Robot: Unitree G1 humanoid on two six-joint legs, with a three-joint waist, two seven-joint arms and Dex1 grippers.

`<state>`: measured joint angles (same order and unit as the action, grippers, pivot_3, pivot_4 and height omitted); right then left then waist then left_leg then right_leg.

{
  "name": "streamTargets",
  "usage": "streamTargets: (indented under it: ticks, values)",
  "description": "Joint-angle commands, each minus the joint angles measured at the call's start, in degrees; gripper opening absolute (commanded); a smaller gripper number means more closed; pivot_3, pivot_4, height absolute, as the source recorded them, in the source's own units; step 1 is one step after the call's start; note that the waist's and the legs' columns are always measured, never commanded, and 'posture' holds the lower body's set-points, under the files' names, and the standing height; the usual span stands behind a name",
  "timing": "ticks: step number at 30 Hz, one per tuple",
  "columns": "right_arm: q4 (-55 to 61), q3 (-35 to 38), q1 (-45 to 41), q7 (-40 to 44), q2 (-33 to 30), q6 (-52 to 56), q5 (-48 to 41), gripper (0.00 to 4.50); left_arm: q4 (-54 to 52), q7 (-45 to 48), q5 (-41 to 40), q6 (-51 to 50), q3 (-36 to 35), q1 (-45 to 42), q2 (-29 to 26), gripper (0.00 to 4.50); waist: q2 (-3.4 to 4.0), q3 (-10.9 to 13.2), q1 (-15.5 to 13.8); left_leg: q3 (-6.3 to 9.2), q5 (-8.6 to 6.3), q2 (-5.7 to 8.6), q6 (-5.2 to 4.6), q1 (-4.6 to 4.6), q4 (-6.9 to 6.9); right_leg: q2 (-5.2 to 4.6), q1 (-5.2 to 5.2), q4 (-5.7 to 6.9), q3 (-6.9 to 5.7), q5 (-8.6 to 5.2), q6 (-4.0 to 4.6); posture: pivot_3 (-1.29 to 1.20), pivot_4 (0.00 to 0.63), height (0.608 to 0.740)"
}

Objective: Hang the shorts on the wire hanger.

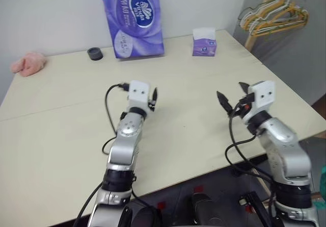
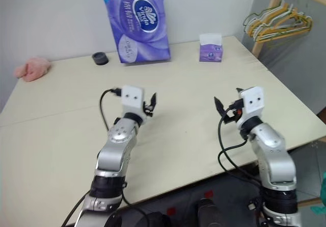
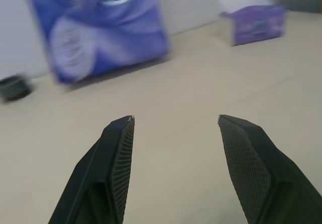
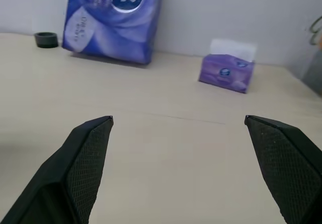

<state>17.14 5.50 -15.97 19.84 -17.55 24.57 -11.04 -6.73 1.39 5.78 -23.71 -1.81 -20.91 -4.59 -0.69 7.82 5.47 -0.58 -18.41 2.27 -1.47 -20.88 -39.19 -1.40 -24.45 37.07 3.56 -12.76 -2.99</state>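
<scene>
A sliver of teal-green cloth, the shorts [image 1: 322, 186], shows at the far right edge, below table level beside my right arm. The wire hanger is on the wooden rack. My left gripper [image 3: 176, 118] hovers over the middle of the beige table [image 1: 56, 135], pointing forward, open and empty. My right gripper [image 1: 233, 94] hangs level with it near the table's right side. It stands wide open with nothing between its fingers [image 4: 90, 148].
A tall purple tissue pack [image 1: 135, 18] stands at the back wall, with a small purple tissue box [image 1: 204, 42] to its right and a black roll [image 1: 94, 53] to its left. A pink cloth [image 1: 29, 64] lies far left. Green and yellow hangers [image 1: 275, 15] hang on a wooden rack beyond the right corner.
</scene>
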Motion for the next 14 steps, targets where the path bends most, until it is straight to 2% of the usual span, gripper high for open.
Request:
streamTargets:
  ticks: [1,7,14]
  values:
    - [-4.64,-0.86,-0.49,-0.89,1.72,-6.51,1.39,4.47,-1.7,-4.97,0.32,1.63,-4.92,2.59,-0.38,2.81,-0.1,-0.16,-1.77,0.01,0.0,0.0,0.0,0.0,0.0,0.0,0.0,-0.02,-0.04,0.05,0.09,0.01,0.075,0.74]
    - [-11.0,-1.78,-1.62,-0.87,3.37,-10.83,1.88,4.47,-1.09,-6.29,-2.89,2.14,-9.89,6.33,-0.09,2.81,-0.4,-0.47,-5.88,0.24,0.13,0.0,0.14,0.01,-0.05,-0.02,0.12,-0.03,-0.38,0.18,0.3,0.06,0.079,0.74]
    - [-13.91,-2.31,-2.83,-0.36,3.68,-12.8,2.04,4.47,-0.68,-3.06,-6.29,2.08,-9.51,6.15,-0.66,2.81,-0.48,-0.56,-6.86,0.64,0.25,-0.01,0.27,0.0,-0.14,-0.1,0.29,-0.01,-1.0,0.22,0.48,0.09,0.079,0.74]
